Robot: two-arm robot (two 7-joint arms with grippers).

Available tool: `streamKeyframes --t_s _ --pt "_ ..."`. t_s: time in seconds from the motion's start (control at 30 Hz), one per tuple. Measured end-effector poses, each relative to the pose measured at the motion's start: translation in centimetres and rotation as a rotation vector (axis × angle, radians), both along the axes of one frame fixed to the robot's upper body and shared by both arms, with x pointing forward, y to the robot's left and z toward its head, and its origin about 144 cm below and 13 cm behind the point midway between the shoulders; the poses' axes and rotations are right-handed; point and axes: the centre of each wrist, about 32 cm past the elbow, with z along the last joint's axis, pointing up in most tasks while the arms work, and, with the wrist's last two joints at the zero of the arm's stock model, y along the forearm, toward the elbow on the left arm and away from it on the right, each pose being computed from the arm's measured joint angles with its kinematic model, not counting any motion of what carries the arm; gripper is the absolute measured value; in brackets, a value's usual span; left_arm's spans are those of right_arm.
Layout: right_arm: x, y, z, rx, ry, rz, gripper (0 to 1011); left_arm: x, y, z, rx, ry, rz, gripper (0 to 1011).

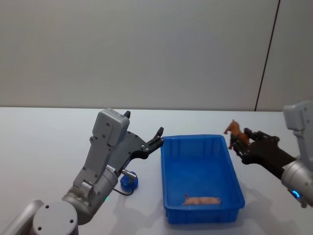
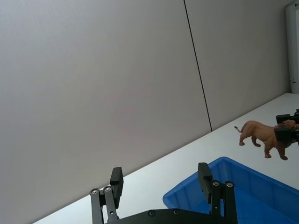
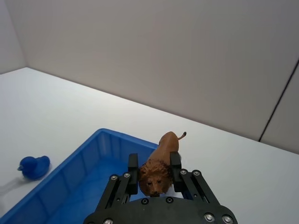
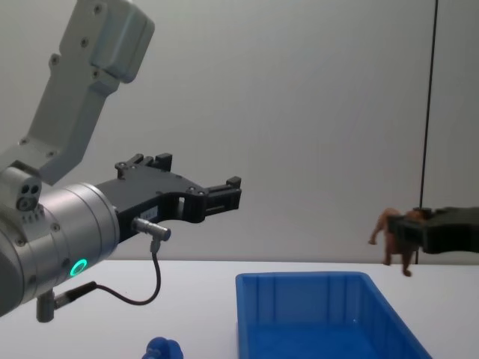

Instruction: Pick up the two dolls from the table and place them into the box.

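The right claw (image 3: 154, 161) squeezes the brown lion (image 3: 167, 145) and covers its legs and belly in the right wrist view; face, back and tail stick out past the fingers. From the chest the lion's head is buried inside that claw, which runs off the edge. The blue toy (image 4: 163, 348), low beneath the spread left claw (image 2: 160, 171), is sliced by the chest view's bottom edge; from the head a cable plug (image 1: 128, 174) crosses it. The box (image 2: 247, 179), just beyond the left claw's fingers, is cut by that wrist view's edges. A pale tan thing (image 1: 202, 200) lies in the box, nearer the robot than the right claw, too small to identify.
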Motion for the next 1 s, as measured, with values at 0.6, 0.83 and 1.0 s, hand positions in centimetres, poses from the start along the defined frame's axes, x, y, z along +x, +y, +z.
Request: streamKeyframes --t_s 0.6,0.83,1.0 --pt "1.1 2.3 -0.4 -0.05 0.082 0.079 795 0.0 0.0 0.0 0.0 0.0 0.0 1002" --pt "1.0 2.0 -0.5 -0.059 0.078 0.074 977 0.0 0.0 0.0 0.0 0.0 0.0 1002" --pt "0.7 1.2 -0.4 -0.065 0.068 0.063 1001 0.0 0.0 0.0 0.0 0.0 0.0 1002"
